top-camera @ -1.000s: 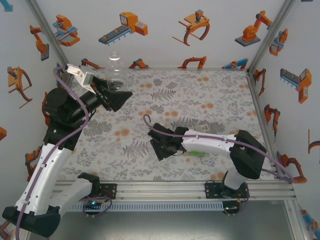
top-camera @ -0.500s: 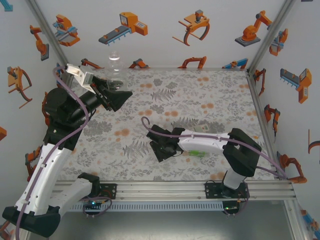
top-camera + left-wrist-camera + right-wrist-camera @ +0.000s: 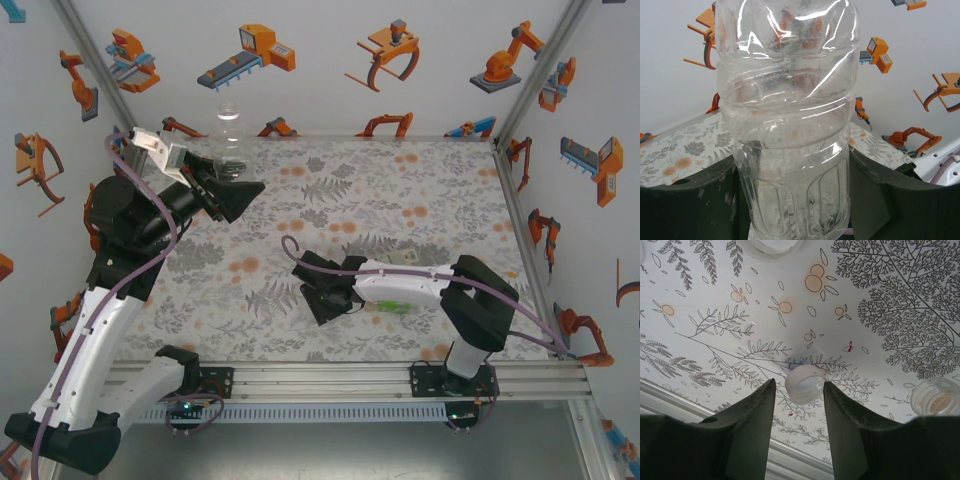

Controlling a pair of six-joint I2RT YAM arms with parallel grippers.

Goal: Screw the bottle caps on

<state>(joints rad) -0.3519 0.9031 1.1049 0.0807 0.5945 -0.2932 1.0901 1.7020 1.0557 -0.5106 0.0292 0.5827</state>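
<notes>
A clear bottle (image 3: pixel 790 100) is upright in the air above the back left of the table, and my left gripper (image 3: pixel 792 200) is shut on its lower body. From above the bottle (image 3: pixel 231 135) rises over that gripper (image 3: pixel 232 190), its neck showing no cap. My right gripper (image 3: pixel 799 390) is low over the near middle of the table, open, with a white bottle cap (image 3: pixel 805 384) between its fingertips. The cap touches the right finger (image 3: pixel 850 430); a gap separates it from the left finger. In the top view the right gripper (image 3: pixel 322 300) covers that cap.
A green-tinted bottle (image 3: pixel 392 306) lies partly under the right forearm. In the right wrist view a round translucent rim (image 3: pixel 936 396) sits to the right and a white round object (image 3: pixel 771 246) at the top edge. The table's metal front rail (image 3: pixel 330 375) runs close in front of the right gripper.
The right arm's elbow has shifted left while its gripper stayed over the same spot. The left arm and its bottle have not moved.
</notes>
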